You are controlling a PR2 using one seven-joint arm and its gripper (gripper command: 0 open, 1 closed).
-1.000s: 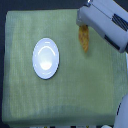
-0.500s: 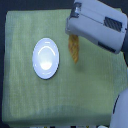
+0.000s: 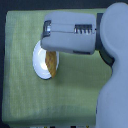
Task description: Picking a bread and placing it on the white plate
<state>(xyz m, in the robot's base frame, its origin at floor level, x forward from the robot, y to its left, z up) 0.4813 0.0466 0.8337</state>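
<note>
The bread (image 3: 50, 60) shows just below the lower edge of the gripper (image 3: 50, 42), as a golden-brown, rough-crusted piece standing roughly upright in the exterior view, its upper part hidden behind the grey housing. It lies over the right half of the white plate (image 3: 38, 62), which pokes out from under the gripper toward the exterior view's left and downward; whether the loaf rests on the plate's surface or hangs just above it cannot be told from this view. The gripper's fingertips are covered by its own casing, so whether the jaws are wide, narrow or closed on the bread cannot be told either. The arm (image 3: 112, 70) comes in from the exterior view's right as a broad pale-grey column that fills the right edge from bottom to top, then turns and stretches level toward the exterior view's left, ending in a blunt rounded tip above the plate. Dark slots and a round dark fitting mark the upper side of that level section. Everything sits over a yellow-green cloth (image 3: 25, 95), which spreads out below and to the exterior view's left of the gripper, with a dark border along its far edges. The plate holds nothing visible apart from the bread.
</note>
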